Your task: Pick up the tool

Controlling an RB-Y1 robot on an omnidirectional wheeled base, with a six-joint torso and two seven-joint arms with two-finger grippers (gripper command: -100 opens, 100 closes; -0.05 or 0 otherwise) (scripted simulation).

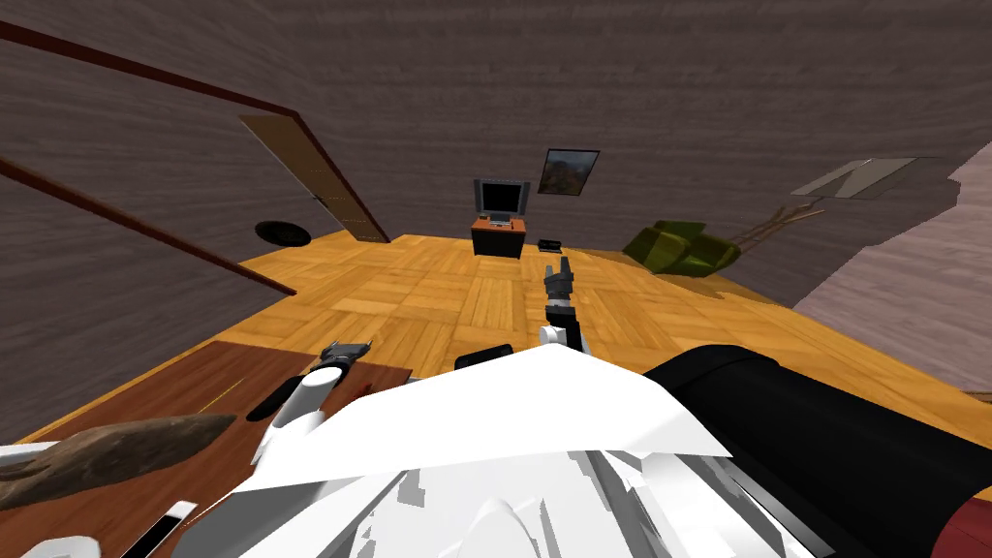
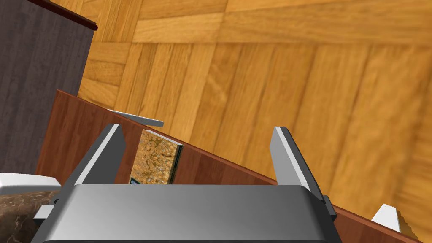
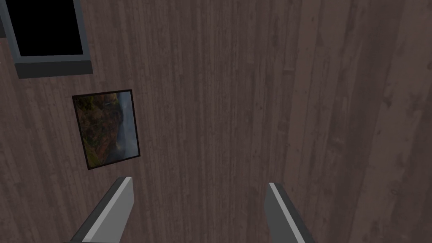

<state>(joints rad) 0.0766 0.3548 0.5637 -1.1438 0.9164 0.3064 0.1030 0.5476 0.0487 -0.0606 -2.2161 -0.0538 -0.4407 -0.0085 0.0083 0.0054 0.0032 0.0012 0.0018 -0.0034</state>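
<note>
Left gripper point(image 2: 198, 128), seen close up from its own wrist camera, has its two grey fingers spread wide with nothing in their grasp. It hangs above the edge of a reddish-brown wooden table point(image 2: 84, 126), with parquet floor point(image 2: 295, 84) beyond. Between the fingers, nearer one of them, a flat slab point(image 2: 156, 158) with a mottled gold-brown face sits on the table — much like a book. A thin grey strip point(image 2: 139, 119) shows at the table's edge just past it. A small white wedge point(image 2: 386, 217) sits farther along the same edge.

From the head camera, a slim black oblong item point(image 1: 274, 399) lies on the table just beside the left forearm. A long dark brown tapered shape point(image 1: 116, 450) lies nearer the robot. Which of these is the tool cannot be told.

Right gripper point(image 3: 200, 182) reaches forward over the floor — fingers parted, holding nothing.
</note>
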